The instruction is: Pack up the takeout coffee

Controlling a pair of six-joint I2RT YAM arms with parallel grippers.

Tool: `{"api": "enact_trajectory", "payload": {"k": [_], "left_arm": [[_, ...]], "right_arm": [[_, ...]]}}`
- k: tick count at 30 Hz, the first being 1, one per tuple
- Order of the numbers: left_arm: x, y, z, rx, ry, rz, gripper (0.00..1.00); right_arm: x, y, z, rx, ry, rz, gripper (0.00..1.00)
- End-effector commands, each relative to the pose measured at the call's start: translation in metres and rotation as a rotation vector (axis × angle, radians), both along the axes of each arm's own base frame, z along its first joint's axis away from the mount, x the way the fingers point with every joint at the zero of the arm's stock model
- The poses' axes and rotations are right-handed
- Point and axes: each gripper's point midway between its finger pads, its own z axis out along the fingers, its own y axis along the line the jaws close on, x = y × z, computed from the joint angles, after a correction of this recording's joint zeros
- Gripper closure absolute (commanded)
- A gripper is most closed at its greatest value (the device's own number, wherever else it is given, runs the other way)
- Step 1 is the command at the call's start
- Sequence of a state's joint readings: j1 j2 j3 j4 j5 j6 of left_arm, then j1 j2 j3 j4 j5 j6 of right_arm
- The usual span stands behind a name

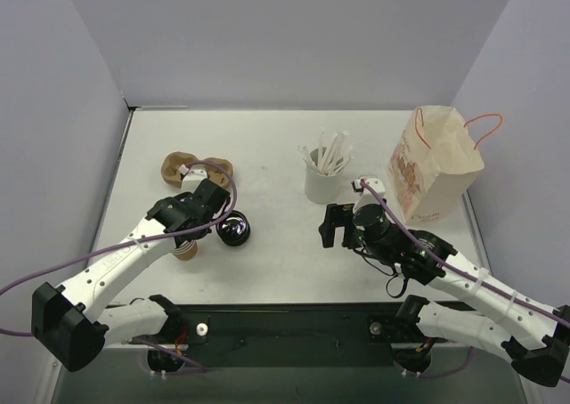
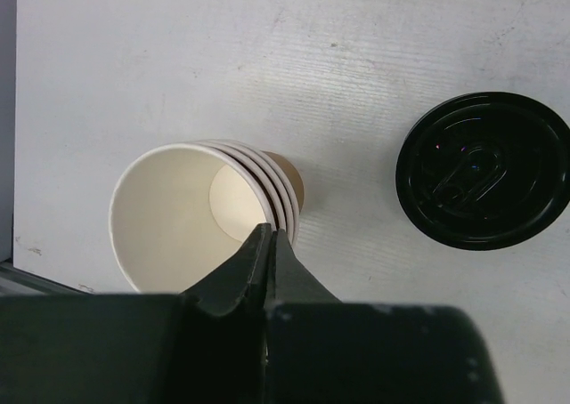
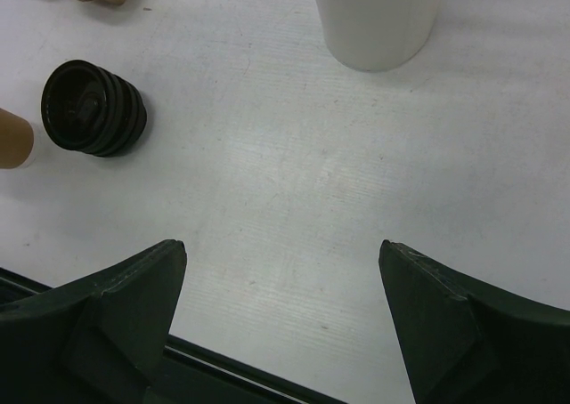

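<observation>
No lidded takeout coffee shows in any view. A nested stack of lidless tan paper cups [image 2: 178, 217] stands at the left front of the table [image 1: 285, 270], also seen from above as the cup stack [image 1: 185, 248]. My left gripper [image 2: 270, 235] is shut, its tips right over the stack's near rims; I cannot tell whether a rim is pinched. A stack of black lids [image 2: 484, 168] sits just right of the cups. My right gripper [image 3: 283, 253] hangs open over bare table with nothing between its fingers. The paper bag [image 1: 436, 164] stands at the right.
A white cup of stirrers [image 1: 325, 177] stands at mid-table, left of the bag. Brown cardboard pieces [image 1: 191, 166] lie behind the left arm. In the right wrist view the black lids [image 3: 93, 109] and tan cups [image 3: 13, 139] lie far left, with the white cup [image 3: 378, 17] at the top.
</observation>
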State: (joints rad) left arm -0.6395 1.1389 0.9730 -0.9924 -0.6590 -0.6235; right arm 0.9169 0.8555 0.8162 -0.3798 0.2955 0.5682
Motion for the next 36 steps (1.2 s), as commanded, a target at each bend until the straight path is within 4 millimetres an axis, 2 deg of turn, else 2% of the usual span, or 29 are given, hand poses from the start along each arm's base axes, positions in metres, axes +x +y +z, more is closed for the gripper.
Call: {"api": "enact_trajectory", "payload": {"k": [1,4,6,14,17,18,22,28,36], "left_arm": [[0.006,-0.002,0.01,-0.014,-0.032,0.007,0.84],[0.007,0.001,0.012,0.005,-0.037,0.016,0.73],[0.007,0.002,0.011,0.009,-0.034,0.017,0.71],[0.008,0.001,0.003,0.009,-0.015,0.021,0.71],[0.008,0.003,0.001,0.012,-0.011,0.024,0.78],[0.008,0.003,0.002,0.013,-0.013,0.023,0.85],[0.009,0.01,0.009,0.044,-0.03,0.027,1.0],[0.016,0.02,0.034,0.116,-0.073,0.04,1.0],[0.02,0.028,0.045,0.185,-0.083,0.048,1.0]], "right_arm": [[0.0,0.001,0.011,0.01,-0.02,0.013,0.05],[0.0,0.0,0.01,0.005,-0.02,0.012,0.05],[-0.001,0.0,0.009,0.004,-0.018,0.014,0.05],[-0.002,0.0,0.012,0.008,-0.019,0.02,0.05],[-0.002,-0.001,0.012,0.008,-0.021,0.02,0.05],[-0.002,0.0,0.013,0.011,-0.02,0.021,0.05],[-0.003,0.0,0.013,0.012,-0.018,0.022,0.05],[-0.002,0.001,0.015,0.011,-0.018,0.028,0.05],[-0.001,0.004,0.016,0.006,-0.015,0.034,0.05]]}}
